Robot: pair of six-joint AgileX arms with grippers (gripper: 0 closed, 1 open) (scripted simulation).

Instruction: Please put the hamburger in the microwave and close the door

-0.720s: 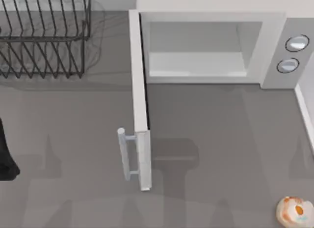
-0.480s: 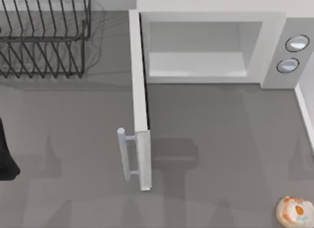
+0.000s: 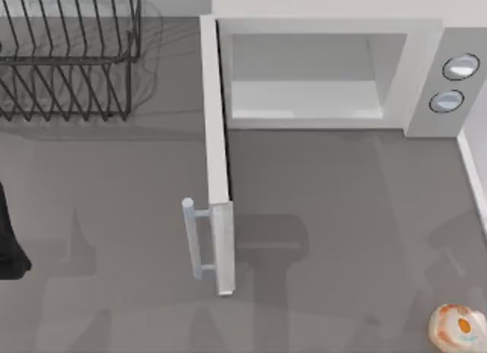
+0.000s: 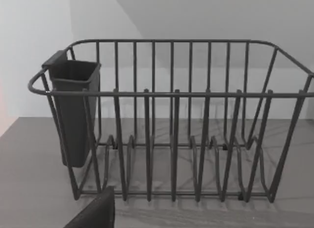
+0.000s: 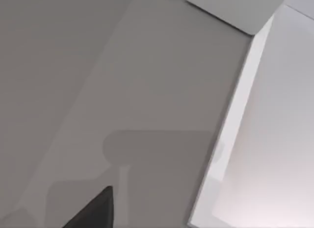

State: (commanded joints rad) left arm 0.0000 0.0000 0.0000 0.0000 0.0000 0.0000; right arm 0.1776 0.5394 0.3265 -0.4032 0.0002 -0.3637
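The hamburger (image 3: pixel 457 325) sits on the grey table (image 3: pixel 342 208) at its near right corner, well apart from the microwave (image 3: pixel 327 71). The door (image 3: pixel 216 155) stands wide open. A dish rack (image 4: pixel 171 120) stands at the far left. I cannot tell how either arm's jaws stand.

A dark part of my left arm (image 3: pixel 9 239) sits at the table's left edge, its pincer seemingly out of frame.

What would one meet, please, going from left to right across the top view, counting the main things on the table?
Left arm → wire dish rack → door handle → door → microwave → hamburger.
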